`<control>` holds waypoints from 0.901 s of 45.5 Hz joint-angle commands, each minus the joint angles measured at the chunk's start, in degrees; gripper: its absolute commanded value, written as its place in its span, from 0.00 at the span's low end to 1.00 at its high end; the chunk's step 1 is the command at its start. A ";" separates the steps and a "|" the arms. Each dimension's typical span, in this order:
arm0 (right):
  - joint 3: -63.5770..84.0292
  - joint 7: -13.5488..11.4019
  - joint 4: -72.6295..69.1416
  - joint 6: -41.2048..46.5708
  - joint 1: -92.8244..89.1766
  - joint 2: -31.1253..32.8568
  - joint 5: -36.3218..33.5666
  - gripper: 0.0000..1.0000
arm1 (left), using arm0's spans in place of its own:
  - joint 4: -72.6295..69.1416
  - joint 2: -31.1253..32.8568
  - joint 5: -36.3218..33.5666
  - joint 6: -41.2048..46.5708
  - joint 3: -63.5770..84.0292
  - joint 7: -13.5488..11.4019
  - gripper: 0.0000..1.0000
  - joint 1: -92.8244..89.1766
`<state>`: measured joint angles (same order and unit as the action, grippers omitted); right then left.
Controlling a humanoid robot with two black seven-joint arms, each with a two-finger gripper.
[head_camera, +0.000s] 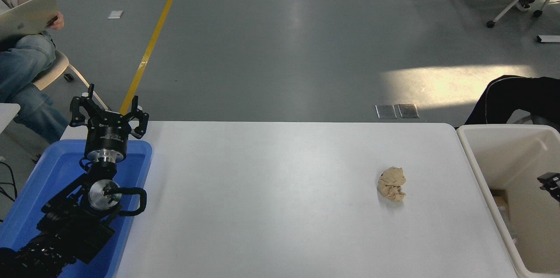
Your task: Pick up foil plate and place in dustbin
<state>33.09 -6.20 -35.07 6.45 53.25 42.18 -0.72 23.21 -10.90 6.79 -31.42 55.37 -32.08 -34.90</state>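
Note:
The foil plate is out of sight; only a faint grey glint (505, 221) shows low inside the dustbin against its left wall, and I cannot tell if that is the plate. The dustbin (503, 128), a cream-white deep tub, stands at the table's right end. A small black part of my right gripper (550, 180) pokes in from the right edge over the dustbin, holding nothing that I can see. My left gripper (107, 107) is parked, open and empty, above the blue tray at the lower left.
A crumpled tan paper lump (392, 184) lies on the white table (271, 199) right of centre. A blue tray (131, 168) sits at the left end under the left arm. A person sits at the far left with a laptop (26, 15).

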 commanded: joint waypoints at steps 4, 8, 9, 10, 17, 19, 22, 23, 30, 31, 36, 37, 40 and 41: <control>9.43 0.13 -24.94 0.06 20.64 5.81 12.41 0.91 | 0.00 0.00 -0.11 -0.05 -0.09 0.00 0.99 0.09; 16.90 0.13 -30.30 0.06 29.34 4.32 12.41 0.91 | 0.00 0.00 -0.11 -0.05 0.00 0.09 0.99 0.09; 18.57 0.13 -31.80 -0.03 31.54 3.61 12.32 0.91 | 0.00 0.00 -0.11 -0.05 0.00 0.00 0.99 0.09; 19.98 0.22 -33.12 -0.03 33.56 3.00 12.23 0.91 | 0.00 0.00 -0.02 -0.05 0.00 0.00 0.99 0.09; 28.78 0.13 -43.49 -0.03 48.69 -3.77 11.09 0.91 | 0.00 0.00 -0.11 -0.05 0.00 0.09 0.99 0.09; 29.92 0.13 -45.77 0.05 51.59 -5.70 9.69 0.91 | 0.00 0.00 -0.11 -0.05 0.00 0.09 0.99 0.09; 31.68 0.13 -48.94 0.32 56.24 -8.25 7.40 0.91 | 0.00 0.00 -0.02 -0.05 0.00 0.09 0.99 0.09; 32.21 0.13 -49.91 0.41 57.65 -9.04 6.88 0.91 | 0.00 0.00 -0.02 -0.05 0.00 0.09 0.99 0.09; 34.58 0.13 -57.20 1.37 66.97 -13.97 6.17 0.92 | 0.00 0.00 -0.02 -0.05 0.00 0.00 0.99 0.09; 34.84 0.13 -57.65 1.90 68.03 -14.67 6.08 0.92 | 0.00 0.00 -0.02 -0.05 0.00 0.09 0.99 0.09; 35.37 0.13 -59.49 5.50 72.25 -16.96 5.03 0.92 | 0.00 0.00 0.06 -0.05 0.00 0.00 0.99 0.09; 35.37 0.13 -59.85 6.11 72.95 -17.13 5.02 0.92 | 0.00 0.00 0.06 -0.05 0.00 0.00 0.99 0.09; 35.29 0.13 -60.99 7.78 75.24 -18.27 4.94 0.92 | 0.00 0.00 0.06 -0.05 0.00 0.00 0.99 0.09; 35.20 0.13 -61.43 8.22 75.85 -18.71 4.85 0.92 | 0.00 0.00 0.06 0.04 0.00 0.00 0.99 0.09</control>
<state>66.09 -6.07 -89.79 9.95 118.24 28.82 5.46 23.20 -10.90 6.81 -31.47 55.36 -32.03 -34.81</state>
